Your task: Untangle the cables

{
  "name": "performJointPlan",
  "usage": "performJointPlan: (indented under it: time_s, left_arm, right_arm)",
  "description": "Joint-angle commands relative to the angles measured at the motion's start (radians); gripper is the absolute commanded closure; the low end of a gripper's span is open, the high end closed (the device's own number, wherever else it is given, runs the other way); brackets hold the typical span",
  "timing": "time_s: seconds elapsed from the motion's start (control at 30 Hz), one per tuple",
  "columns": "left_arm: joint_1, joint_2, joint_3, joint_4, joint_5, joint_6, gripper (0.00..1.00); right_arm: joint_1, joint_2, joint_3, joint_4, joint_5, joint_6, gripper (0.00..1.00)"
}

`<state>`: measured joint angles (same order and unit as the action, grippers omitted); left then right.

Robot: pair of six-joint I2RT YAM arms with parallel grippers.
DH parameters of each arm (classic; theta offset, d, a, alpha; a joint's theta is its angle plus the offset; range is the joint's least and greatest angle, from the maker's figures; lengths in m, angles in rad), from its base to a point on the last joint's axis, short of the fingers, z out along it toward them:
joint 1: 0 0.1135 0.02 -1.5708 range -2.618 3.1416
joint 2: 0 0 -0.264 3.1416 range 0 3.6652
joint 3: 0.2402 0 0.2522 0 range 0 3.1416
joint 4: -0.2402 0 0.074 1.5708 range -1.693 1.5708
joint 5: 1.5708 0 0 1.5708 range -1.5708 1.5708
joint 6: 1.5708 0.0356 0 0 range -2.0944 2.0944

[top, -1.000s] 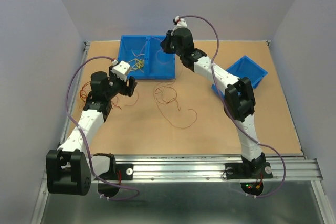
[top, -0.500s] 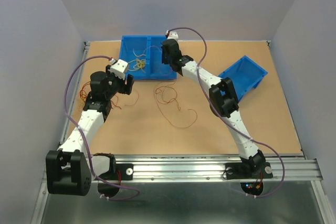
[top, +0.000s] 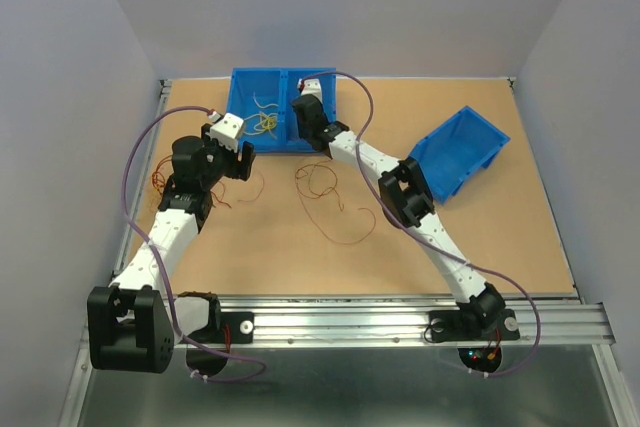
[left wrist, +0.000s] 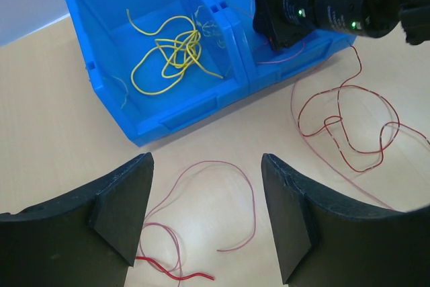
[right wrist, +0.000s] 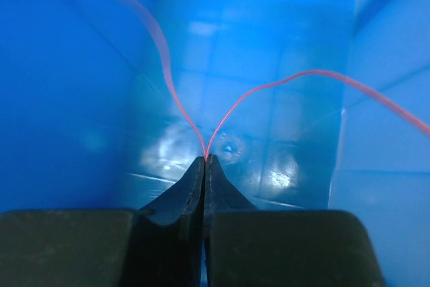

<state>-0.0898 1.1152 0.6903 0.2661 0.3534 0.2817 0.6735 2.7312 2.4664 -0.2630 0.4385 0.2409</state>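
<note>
My right gripper (right wrist: 205, 159) is shut on a thin pink cable (right wrist: 164, 65), whose two strands rise from the pinched fingertips. It sits down inside the right compartment of the double blue bin (top: 245, 82), and its wrist (left wrist: 302, 5) shows in the left wrist view. Yellow cables (left wrist: 168, 58) lie tangled in the left compartment. My left gripper (left wrist: 207, 213) hangs open above the table over another pink cable (left wrist: 252, 193) and a short red piece (left wrist: 175, 272). A long red cable (top: 325, 197) loops across the table's middle.
A second blue bin (top: 460, 152) stands tilted at the right, past the right arm's elbow. Thin orange cables (top: 160, 179) lie by the table's left edge. An aluminium rail (top: 350, 315) runs along the near edge.
The right arm has swung left and lowered its shut gripper into the bin's right compartment. The left arm has stayed still.
</note>
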Motion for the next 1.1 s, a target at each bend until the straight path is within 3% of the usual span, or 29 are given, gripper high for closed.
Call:
performJointPlan:
  time_s: [0.0,0.1,0.23,0.63,0.7,0.8,0.97,1.07]
  left_arm:
    - [-0.004,-0.003,0.008,0.051,-0.004,0.002,0.24]
    - [-0.004,-0.002,0.009,0.051,-0.002,0.002,0.24]
    - [-0.004,-0.008,0.005,0.051,-0.008,0.002,0.24]
    - [-0.002,-0.021,-0.005,0.053,-0.004,0.007,0.24]
    - [-0.004,-0.028,-0.008,0.051,-0.004,0.010,0.24]
    - [-0.004,-0.037,-0.014,0.051,0.007,0.013,0.24]
    - [-0.004,-0.029,-0.012,0.042,0.064,0.027,0.24]
    - [-0.004,-0.022,-0.008,0.030,0.099,0.037,0.24]
  right_arm:
    - [-0.008,0.007,0.043,-0.001,0.016,-0.020,0.93]
    - [-0.008,-0.053,0.016,0.008,-0.004,-0.023,0.77]
    - [-0.005,-0.157,-0.038,0.024,-0.017,-0.025,0.75]
    - [0.040,-0.411,-0.213,0.033,0.042,-0.058,0.41]
    - [0.040,-0.465,-0.332,0.033,0.071,-0.051,0.34]
    - [0.040,-0.606,-0.493,0.034,0.062,-0.037,0.32]
    - [0.043,-0.902,-1.060,0.184,-0.122,-0.011,0.30]
    - [0.067,-0.978,-1.197,0.220,-0.184,-0.006,0.25]
